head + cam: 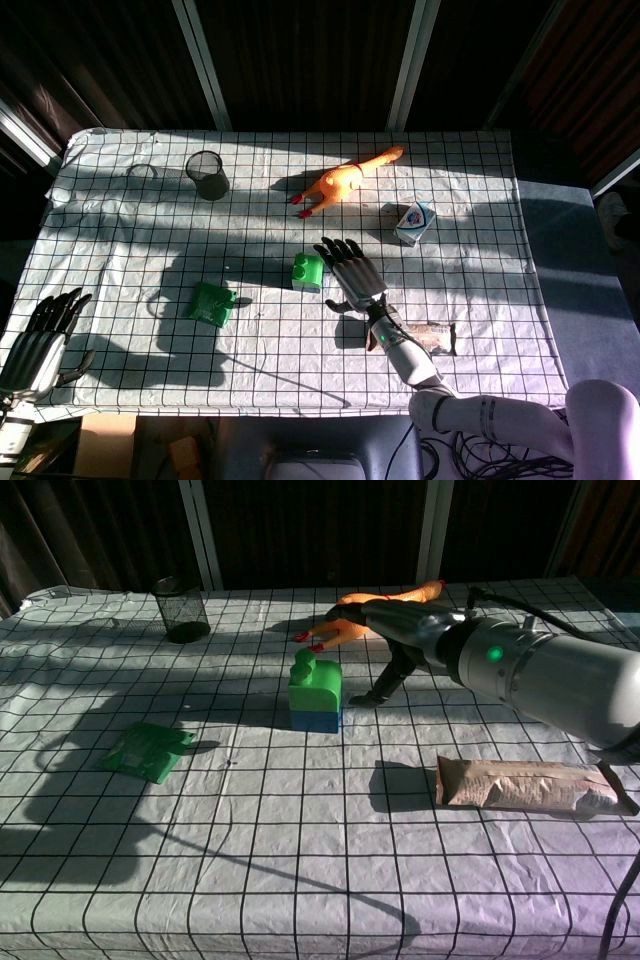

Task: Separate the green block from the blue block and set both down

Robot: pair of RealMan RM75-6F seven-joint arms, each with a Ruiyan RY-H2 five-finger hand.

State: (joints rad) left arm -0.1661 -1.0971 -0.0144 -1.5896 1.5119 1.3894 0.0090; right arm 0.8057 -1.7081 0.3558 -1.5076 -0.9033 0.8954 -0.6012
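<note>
The green block (314, 683) sits stacked on the blue block (314, 720) near the table's middle; from the head view only the green block (307, 271) shows clearly. My right hand (351, 270) hovers just right of the stack with its fingers spread, holding nothing; in the chest view the right hand (405, 630) is raised beside and slightly behind the blocks, not touching them. My left hand (45, 335) hangs at the table's near left edge with its fingers apart and empty.
A green packet (212, 303) lies left of the blocks. A brown wrapped bar (530, 784) lies near my right forearm. Farther back are a rubber chicken (342, 183), a small carton (414, 222) and a black mesh cup (207, 175).
</note>
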